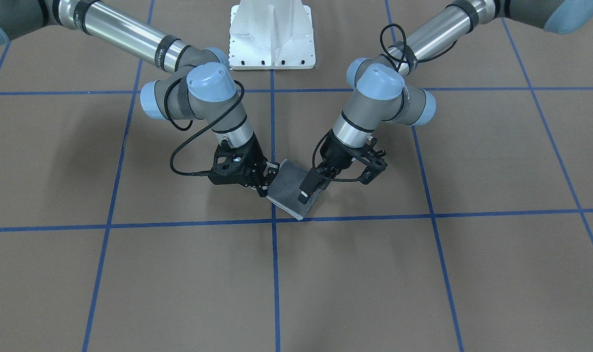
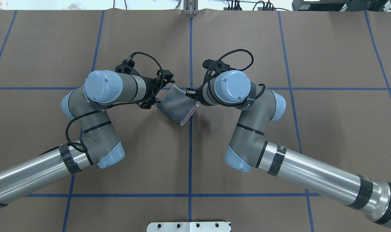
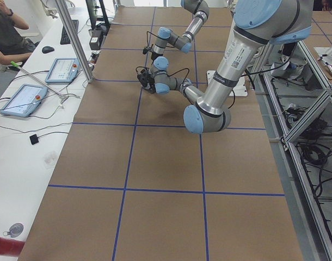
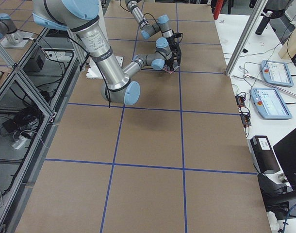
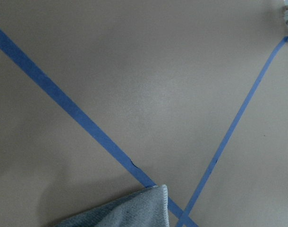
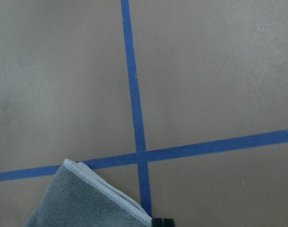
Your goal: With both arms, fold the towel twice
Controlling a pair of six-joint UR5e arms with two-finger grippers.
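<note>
Left fingers [image 1: 306, 188]: one lies on top of the towel [image 2: 176, 104], and they're open, not clamped. Right fingers [image 1: 262, 188] sit at the opposite edge, pinching it. Towel is mid-tabletop [image 1: 423, 274] at a blue tape [image 1: 274, 274] crossing. Dark grey faces out with a pink sliver at one edge, so likely at least one fold in. Left arm [image 2: 95, 96] and right arm [image 2: 247, 96] lean in from opposite sides, probably so each works one end.

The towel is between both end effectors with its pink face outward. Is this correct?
Not quite. The towel has its dark grey face outward. In the overhead view, pink shows only along one edge. The rest is right.
</note>
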